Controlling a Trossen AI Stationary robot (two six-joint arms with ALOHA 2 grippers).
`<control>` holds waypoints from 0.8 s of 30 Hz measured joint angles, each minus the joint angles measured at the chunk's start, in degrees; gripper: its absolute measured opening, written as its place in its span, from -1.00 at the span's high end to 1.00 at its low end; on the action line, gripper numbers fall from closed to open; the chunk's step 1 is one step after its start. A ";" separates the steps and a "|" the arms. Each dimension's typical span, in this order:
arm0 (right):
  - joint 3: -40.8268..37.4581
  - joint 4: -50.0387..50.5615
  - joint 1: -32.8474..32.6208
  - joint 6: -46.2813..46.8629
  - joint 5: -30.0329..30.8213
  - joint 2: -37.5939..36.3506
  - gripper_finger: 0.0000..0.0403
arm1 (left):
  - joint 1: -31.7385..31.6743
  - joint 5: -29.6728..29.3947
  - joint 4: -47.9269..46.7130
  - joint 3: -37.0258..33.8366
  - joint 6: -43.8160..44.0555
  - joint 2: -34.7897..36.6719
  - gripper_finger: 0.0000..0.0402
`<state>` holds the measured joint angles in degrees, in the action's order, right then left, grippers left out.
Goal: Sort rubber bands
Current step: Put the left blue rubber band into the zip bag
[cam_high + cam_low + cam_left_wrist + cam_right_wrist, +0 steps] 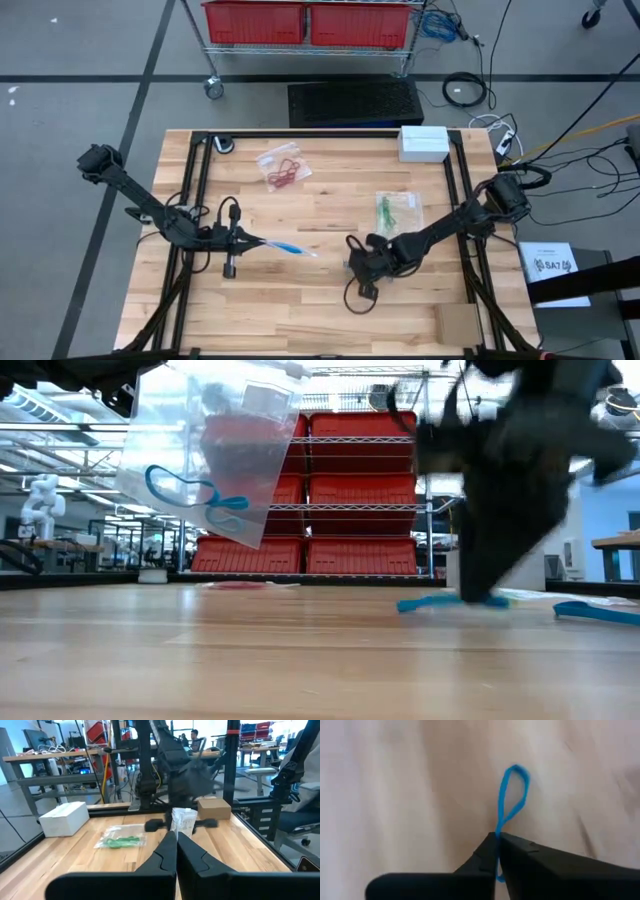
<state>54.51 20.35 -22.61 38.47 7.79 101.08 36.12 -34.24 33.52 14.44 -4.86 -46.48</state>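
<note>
Right gripper [496,840] is pinched on a blue band [512,795] at the table, presumably to bag it. Left gripper [243,240], jaws pressed together, holds up a clear bag [205,455] with blue bands.

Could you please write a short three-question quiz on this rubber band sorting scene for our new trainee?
1. True or false: the right gripper has its fingers shut on a blue rubber band.
2. What does the left gripper hold? A: a clear bag. B: the white box.
3. What colour are the bands in the bag nearest the right arm?

Key: 1 true. 2 A. 3 green.
</note>
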 joint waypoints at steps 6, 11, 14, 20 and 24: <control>9.57 -0.08 -1.75 -5.94 1.97 -0.05 0.98 | 0.02 0.00 -0.03 0.00 0.00 0.02 1.00; 20.06 -2.98 -3.46 -14.51 9.83 -0.14 0.99 | 0.02 -0.01 -0.26 0.00 0.00 0.01 1.00; 25.69 -5.91 -4.10 -20.99 13.57 0.04 1.00 | 0.02 0.00 -0.28 0.00 0.00 0.02 1.00; 31.51 -9.89 -1.98 -28.50 18.95 1.34 1.00 | -0.10 -0.02 -0.28 0.01 0.00 0.02 1.00; 33.28 -10.21 1.10 -28.83 17.66 3.75 1.00 | -0.18 -0.02 -0.19 0.00 0.02 0.00 1.00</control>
<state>87.79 10.15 -21.51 9.64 25.46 104.83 35.94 -34.26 33.33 14.44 -4.84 -46.48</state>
